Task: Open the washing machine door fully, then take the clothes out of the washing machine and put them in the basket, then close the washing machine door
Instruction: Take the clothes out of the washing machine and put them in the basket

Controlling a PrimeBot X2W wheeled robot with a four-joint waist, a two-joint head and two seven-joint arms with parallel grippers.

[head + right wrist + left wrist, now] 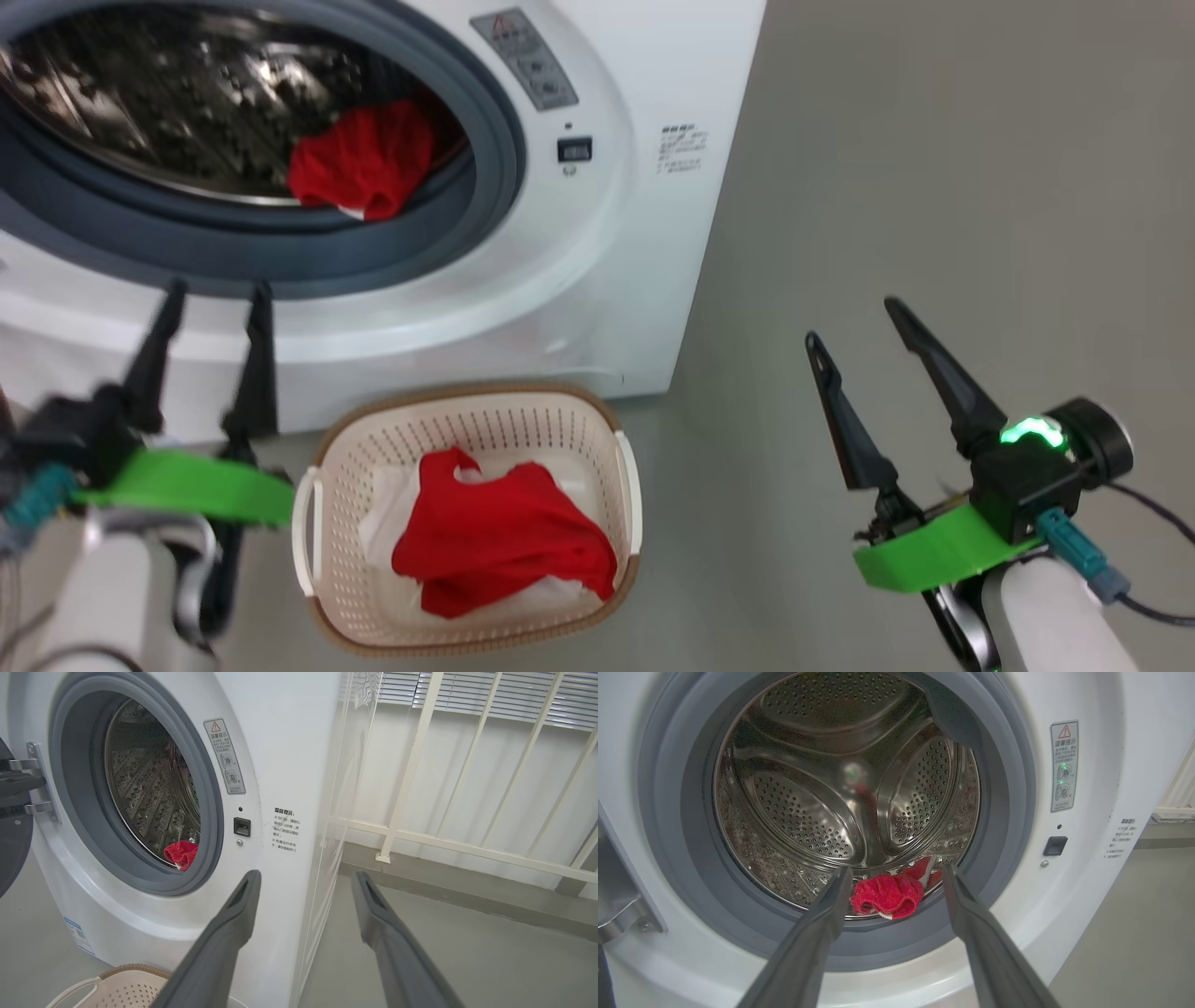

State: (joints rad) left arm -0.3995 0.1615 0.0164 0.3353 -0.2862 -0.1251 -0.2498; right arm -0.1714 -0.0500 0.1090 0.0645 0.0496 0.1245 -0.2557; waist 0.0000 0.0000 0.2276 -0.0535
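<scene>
Straight beyond left gripper (896,870) (spread): clothes (887,897)

The washing machine (607,243) has a grey rubber ring (280,257) framing its perforated steel drum (168,103). A red garment (359,163) lies at the drum's lower right, just inside the ring. On the floor (934,187), just before the machine's front, sits the basket (467,399). It holds a second red garment (504,546) with white showing beneath. The left gripper (218,287) hangs before the ring's lower edge, fingers spread. The right gripper (851,321) hangs over the floor right of the basket, fingers apart.
</scene>
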